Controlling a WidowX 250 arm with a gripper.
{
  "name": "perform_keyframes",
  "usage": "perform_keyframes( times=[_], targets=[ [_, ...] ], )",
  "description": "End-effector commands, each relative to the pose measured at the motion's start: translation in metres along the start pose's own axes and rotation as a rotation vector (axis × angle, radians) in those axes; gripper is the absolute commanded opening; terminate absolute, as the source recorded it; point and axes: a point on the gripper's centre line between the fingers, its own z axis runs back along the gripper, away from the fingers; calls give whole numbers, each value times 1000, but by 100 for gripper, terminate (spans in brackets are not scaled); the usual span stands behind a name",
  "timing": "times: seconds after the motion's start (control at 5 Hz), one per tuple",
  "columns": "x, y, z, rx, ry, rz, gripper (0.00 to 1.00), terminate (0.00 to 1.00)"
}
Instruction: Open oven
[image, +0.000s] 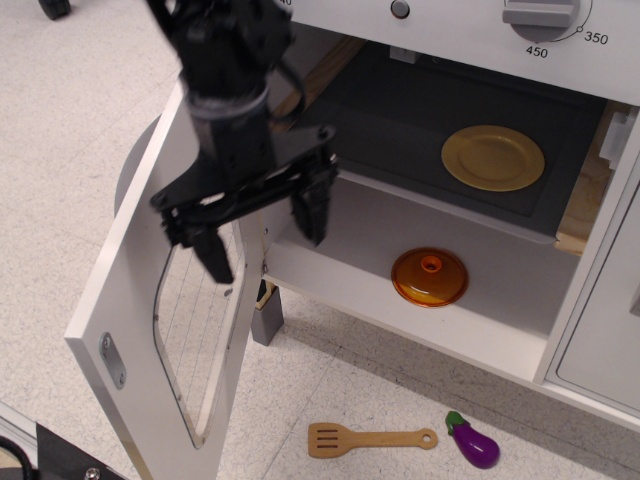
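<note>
The white toy oven (420, 300) stands with its door (160, 330) swung wide open to the left; the door has a rounded wire-lined window. The dark interior holds a yellow plate (493, 157) on the dark tray. An orange pot lid (429, 277) lies on the white lower shelf. The grey dial panel (540, 20) runs along the top. My black gripper (265, 235) hangs in front of the oven's left side, over the door's hinge edge, open and holding nothing. The door's handle is out of view.
A wooden spatula (370, 438) and a purple toy eggplant (473, 441) lie on the speckled floor below the oven. A plain white cabinet door (610, 340) is at the right. A grey oven leg (266, 322) stands under the left corner.
</note>
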Motion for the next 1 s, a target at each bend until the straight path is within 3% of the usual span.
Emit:
perform_keyframes(
  times=[0.0, 0.2, 0.6, 0.8],
  targets=[
    [47, 34, -16, 30, -114, -5, 100, 0],
    [58, 47, -11, 36, -147, -3, 100, 0],
    [79, 72, 5, 46, -155, 6, 100, 0],
    [79, 72, 5, 46, -155, 6, 100, 100]
  ],
)
